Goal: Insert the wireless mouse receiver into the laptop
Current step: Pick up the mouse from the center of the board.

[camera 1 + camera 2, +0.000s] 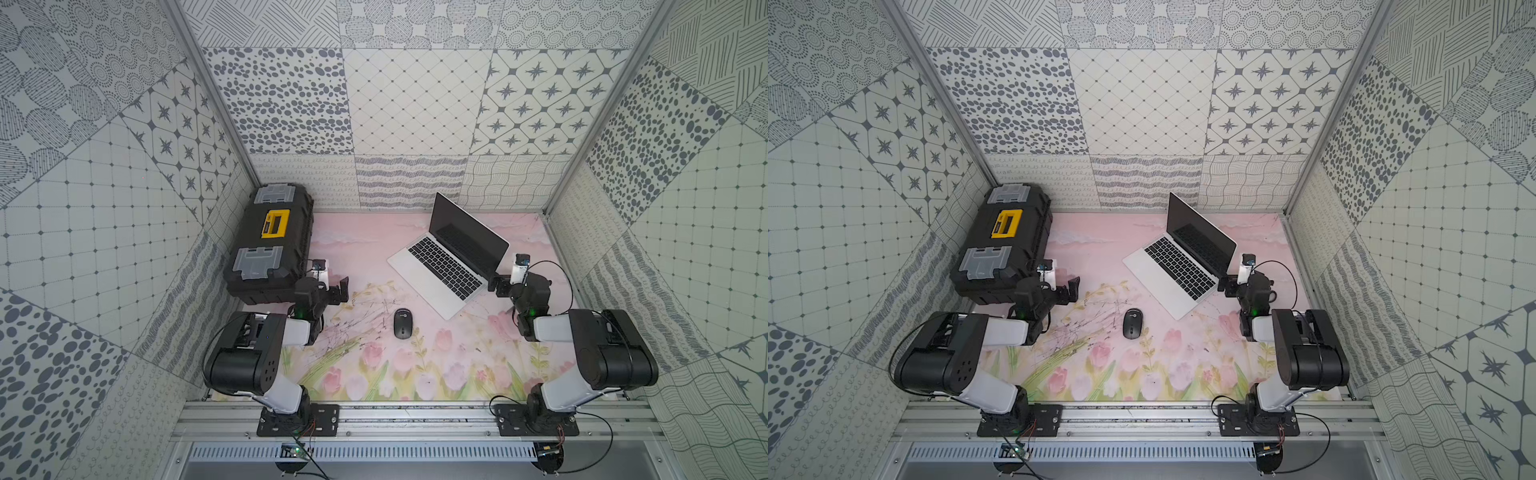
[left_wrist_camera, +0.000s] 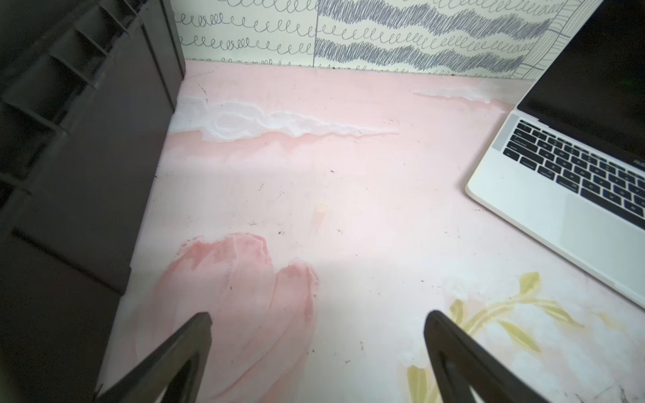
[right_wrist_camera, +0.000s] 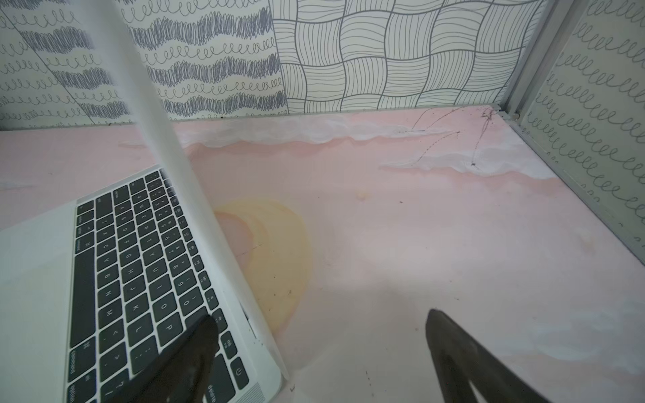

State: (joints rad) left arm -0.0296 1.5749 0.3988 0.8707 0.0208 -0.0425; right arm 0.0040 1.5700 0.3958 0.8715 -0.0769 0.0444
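The silver laptop (image 1: 432, 286) (image 1: 1165, 286) stands open at the back right of the pink flowered mat, its dark screen raised. No wireless mouse receiver shows in any view. My left gripper (image 1: 326, 287) (image 2: 318, 315) is open over bare mat between the toolbox and the laptop (image 2: 523, 195), with nothing between its fingers. My right gripper (image 1: 519, 283) (image 3: 321, 315) is open at the laptop's right rear corner. One of its fingers (image 3: 195, 345) hangs over the keyboard's corner keys, and the other is over bare mat. It holds nothing.
A black oval mouse (image 1: 402, 323) (image 1: 1132, 323) lies on the mat in front of the laptop, between the arms. A black-and-yellow toolbox (image 1: 270, 245) (image 2: 69, 139) fills the back left, close to my left gripper. Patterned walls close in three sides.
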